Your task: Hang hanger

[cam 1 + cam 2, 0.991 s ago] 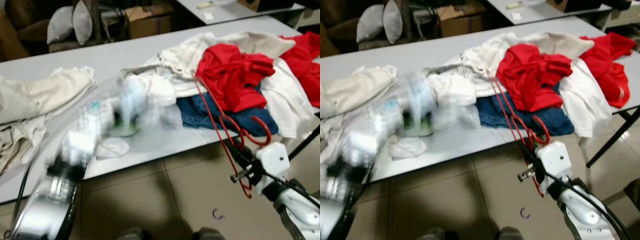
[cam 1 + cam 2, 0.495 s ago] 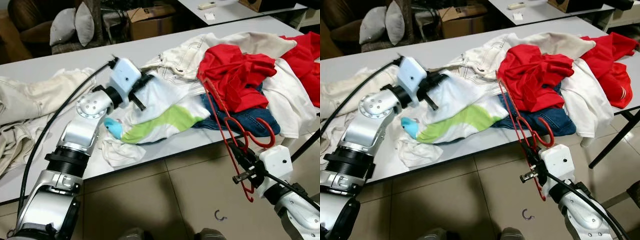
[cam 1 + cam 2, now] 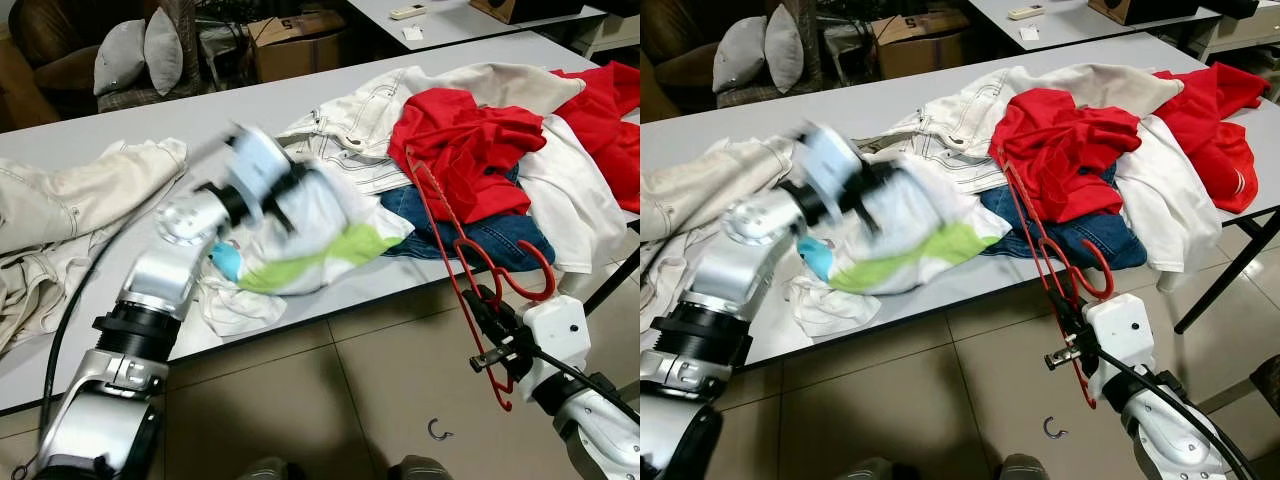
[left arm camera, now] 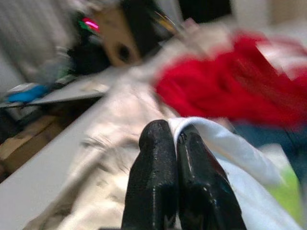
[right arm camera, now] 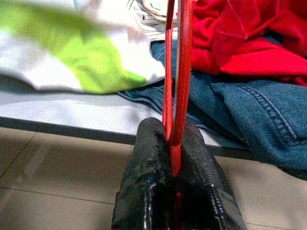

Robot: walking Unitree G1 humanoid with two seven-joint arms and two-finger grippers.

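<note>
Hanger (image 3: 468,262): red wire, lower right of the head view, off the counter's front edge; long axis runs from the lower right up and left toward the clothes pile; hook (image 3: 520,270) curls to the right just above the tool; far end lies against the red shirt (image 3: 468,150)
Right tool (image 3: 487,318): lower right, clenched on the hanger; in the wrist view both fingers (image 5: 144,182) pinch the doubled red wire
Left tool (image 3: 880,190): centre left, blurred, above the counter; fingers (image 4: 151,177) pressed together on a fold of the white shirt (image 3: 320,225)
White shirt: green band, bunched at centre, partly lifted
Jeans (image 3: 470,232): blue, under the red shirt, beside the hanger
Counter (image 3: 150,120): grey, slanting across the frame; cream clothes (image 3: 70,200) at left
Floor (image 3: 330,400): tiled; a small hook (image 3: 437,431) lies at lower centre
</note>
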